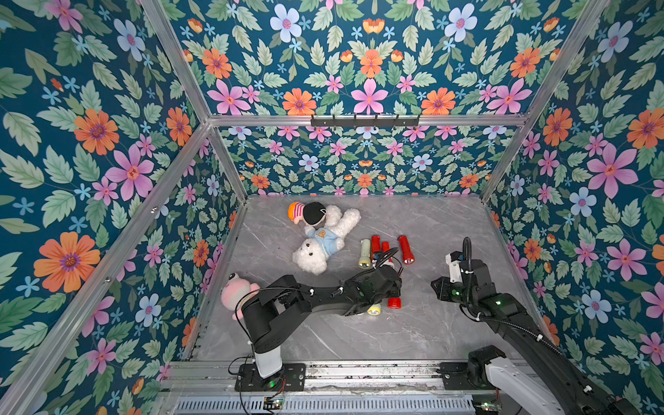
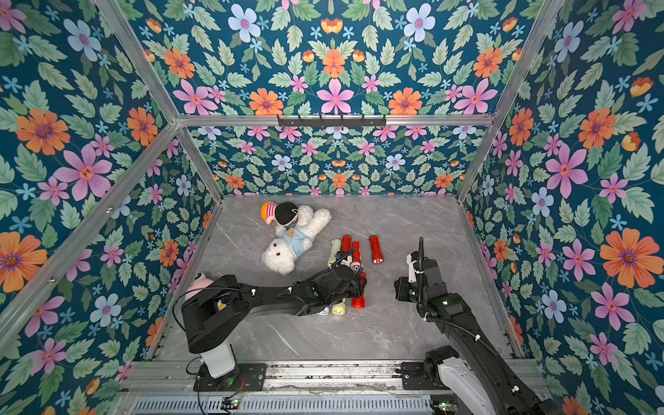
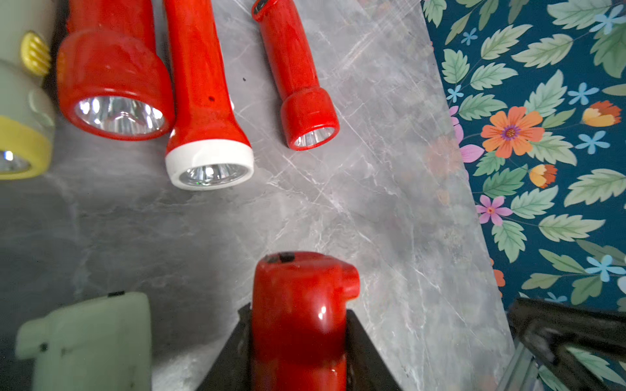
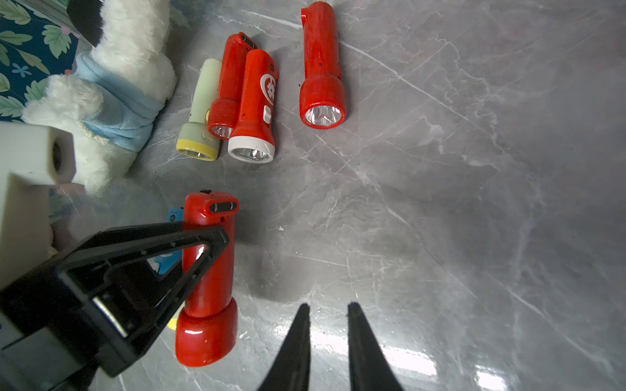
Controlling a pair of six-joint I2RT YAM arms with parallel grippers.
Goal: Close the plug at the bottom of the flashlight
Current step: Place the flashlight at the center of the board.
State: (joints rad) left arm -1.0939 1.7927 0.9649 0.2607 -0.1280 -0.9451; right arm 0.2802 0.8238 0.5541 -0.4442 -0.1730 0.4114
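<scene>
A red flashlight (image 3: 298,321) is held above the grey table, and my left gripper (image 3: 298,309) is shut across its body. Both top views show its red head (image 1: 394,303) (image 2: 358,301) sticking out under the left wrist. In the right wrist view one black left finger (image 4: 203,237) crosses the flashlight (image 4: 210,287). Its bottom end (image 4: 222,207) points away and has a dark slot; I cannot tell how the plug stands. My right gripper (image 4: 328,306) hovers to the right of the flashlight, a little open, with nothing between its fingers.
A pale green flashlight (image 3: 91,338) lies right beside the held one. Farther back lie three flashlights side by side (image 1: 375,249) and a lone red one (image 1: 405,249). A white plush bear (image 1: 319,244), a doll (image 1: 309,213) and a pink plush (image 1: 235,291) lie to the left.
</scene>
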